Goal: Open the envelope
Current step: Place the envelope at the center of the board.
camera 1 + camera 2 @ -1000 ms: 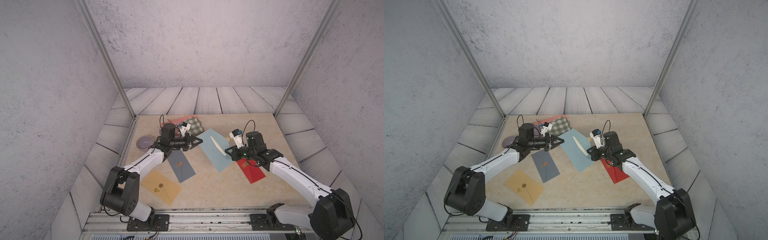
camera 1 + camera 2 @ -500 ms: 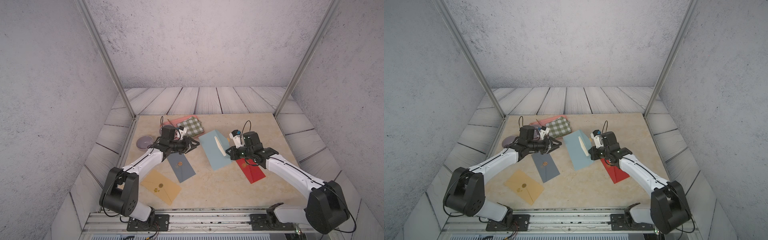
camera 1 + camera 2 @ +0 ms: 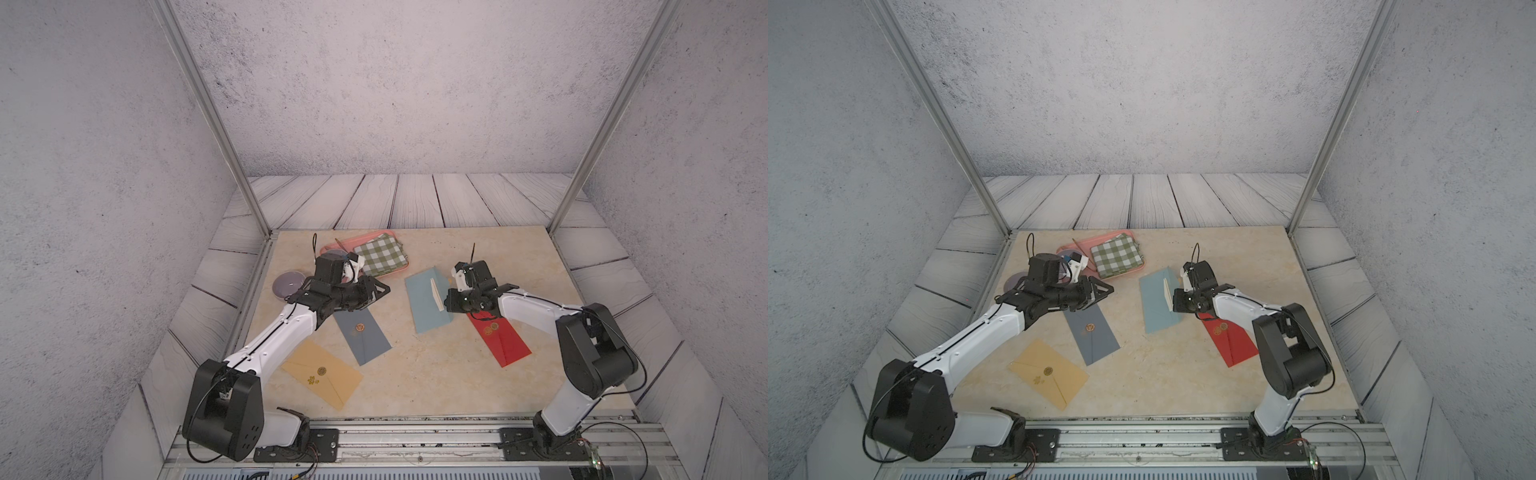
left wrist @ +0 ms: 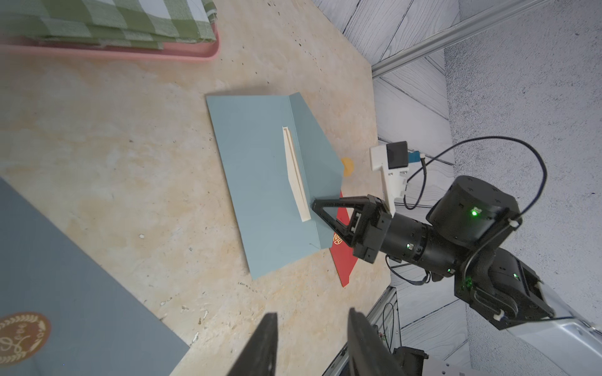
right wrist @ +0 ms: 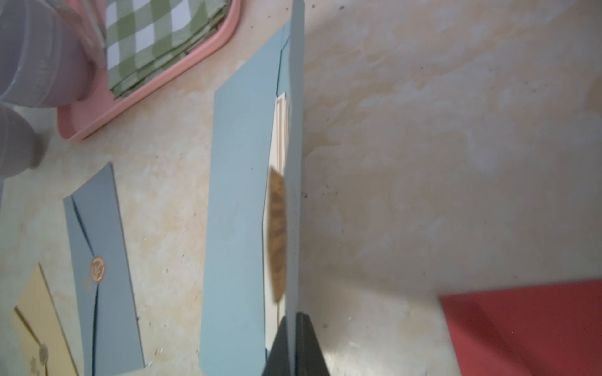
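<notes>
While the right claw [image 4: 314,205] pinches the blue envelope's [image 4: 260,182] flap edge, left claw [image 4: 312,324] gapes.

Red envelope [image 3: 505,345], just beside the blue envelope [image 3: 426,305]: end nearest it hidden under right hand [image 3: 447,300]. Rt wrist view: gold seal [image 5: 277,234] on blue envelope's flap too blurred to read; two purple shapes [image 5: 35,65] past it blurred, cut by edge. Lt wrist view: left hand [image 4: 312,314] shows fingertips only, rest cut off.

Smooth matt paper of the blue envelope [image 3: 428,307], cream card [image 4: 294,169] inside likewise matt, tabletop [image 3: 415,374] mottled beige stone look with dull finish, tray [image 4: 130,53] smooth pink plastic, checked cloth [image 3: 380,257] woven, walls [image 3: 395,83] rough grey, frame posts [image 3: 208,112] brushed metal
</notes>
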Motion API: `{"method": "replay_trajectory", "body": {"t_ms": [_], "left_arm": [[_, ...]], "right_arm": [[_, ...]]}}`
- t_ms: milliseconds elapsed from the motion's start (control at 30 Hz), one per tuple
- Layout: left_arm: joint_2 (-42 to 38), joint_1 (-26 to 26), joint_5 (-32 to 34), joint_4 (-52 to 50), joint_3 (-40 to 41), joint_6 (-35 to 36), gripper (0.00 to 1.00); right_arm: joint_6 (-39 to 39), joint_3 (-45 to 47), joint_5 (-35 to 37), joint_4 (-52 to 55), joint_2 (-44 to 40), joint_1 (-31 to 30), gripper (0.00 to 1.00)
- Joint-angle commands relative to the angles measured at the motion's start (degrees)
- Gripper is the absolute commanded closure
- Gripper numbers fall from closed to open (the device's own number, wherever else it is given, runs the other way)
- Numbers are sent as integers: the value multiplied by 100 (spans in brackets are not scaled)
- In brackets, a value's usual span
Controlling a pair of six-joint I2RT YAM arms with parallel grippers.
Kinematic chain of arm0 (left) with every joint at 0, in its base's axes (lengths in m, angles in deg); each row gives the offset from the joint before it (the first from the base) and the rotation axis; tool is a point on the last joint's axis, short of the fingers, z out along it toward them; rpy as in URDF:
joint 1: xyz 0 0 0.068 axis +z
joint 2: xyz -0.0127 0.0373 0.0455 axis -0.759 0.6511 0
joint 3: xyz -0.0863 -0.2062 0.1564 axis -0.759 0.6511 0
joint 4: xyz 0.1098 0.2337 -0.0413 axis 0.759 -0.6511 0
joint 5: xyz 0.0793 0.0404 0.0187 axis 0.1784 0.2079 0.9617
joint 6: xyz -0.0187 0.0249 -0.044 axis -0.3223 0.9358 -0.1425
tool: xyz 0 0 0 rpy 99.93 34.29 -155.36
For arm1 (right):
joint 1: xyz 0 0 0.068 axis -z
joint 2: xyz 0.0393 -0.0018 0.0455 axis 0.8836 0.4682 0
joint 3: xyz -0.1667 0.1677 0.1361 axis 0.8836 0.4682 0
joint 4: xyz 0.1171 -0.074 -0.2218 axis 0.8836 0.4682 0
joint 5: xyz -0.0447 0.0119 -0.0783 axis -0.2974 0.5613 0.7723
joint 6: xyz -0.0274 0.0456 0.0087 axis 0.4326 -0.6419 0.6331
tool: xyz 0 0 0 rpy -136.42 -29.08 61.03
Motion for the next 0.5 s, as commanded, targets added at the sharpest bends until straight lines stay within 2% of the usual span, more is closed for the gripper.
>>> {"method": "replay_trajectory", "body": {"t_ms": [0, 100, 133, 300, 467], "left_arm": [[-118, 26, 66, -17, 119, 107, 61], [-131, 17, 55, 5, 123, 101, 61], [-136, 9, 59, 6, 131, 104, 61], [-116, -13, 64, 46, 179, 120, 61], [-37, -62, 44, 105, 154, 105, 61]], "right_arm": [[-301, -358, 283, 24, 469, 32, 84], [-276, -710, 409, 559, 775, 48, 80], [-284, -702, 468, 634, 767, 54, 75], [-259, -164, 932, 557, 88, 110, 59], [-401, 221, 1096, 923, -401, 370, 58]]}}
